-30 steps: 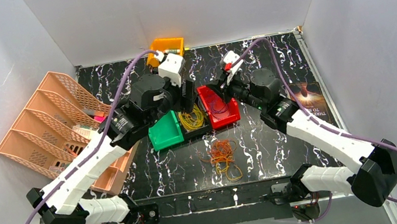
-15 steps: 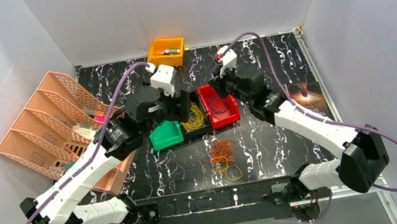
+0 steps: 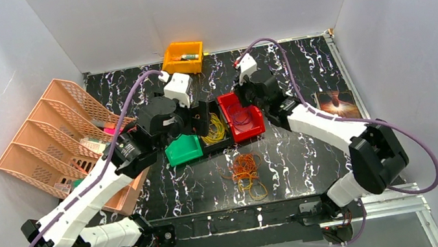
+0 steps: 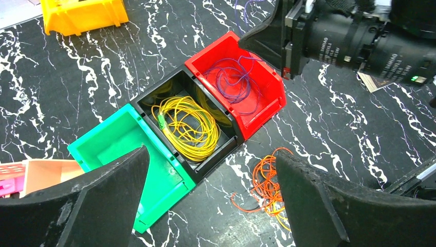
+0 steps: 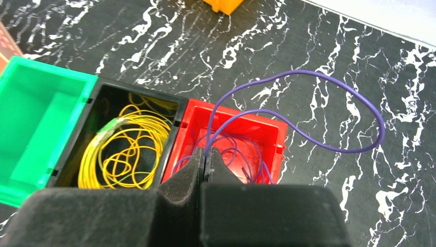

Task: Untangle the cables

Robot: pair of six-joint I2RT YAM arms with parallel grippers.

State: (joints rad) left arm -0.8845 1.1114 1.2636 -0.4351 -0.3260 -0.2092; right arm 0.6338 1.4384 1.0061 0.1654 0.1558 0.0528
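A purple cable (image 5: 236,152) lies mostly in a red bin (image 5: 231,114), with one loop arching out over the table behind it. My right gripper (image 5: 205,154) is shut on a strand of it just above the bin; in the top view the right gripper (image 3: 240,97) sits at the bin's far edge. A yellow cable (image 4: 187,126) is coiled in the black bin (image 3: 211,131). An orange cable bunch (image 3: 244,172) with some yellow strands lies on the table in front of the bins. My left gripper (image 4: 212,154) is open and empty, hovering above the bins.
A green bin (image 4: 118,139) stands left of the black one, with no cable in it. An orange bin (image 3: 183,55) stands at the back wall. A peach file rack (image 3: 49,142) fills the left side. A printed card (image 3: 337,106) lies at the right.
My right arm has swung left and farther back, its elbow drawn in, keeping the gripper over the red bin. My left arm has drawn back a little to the left.
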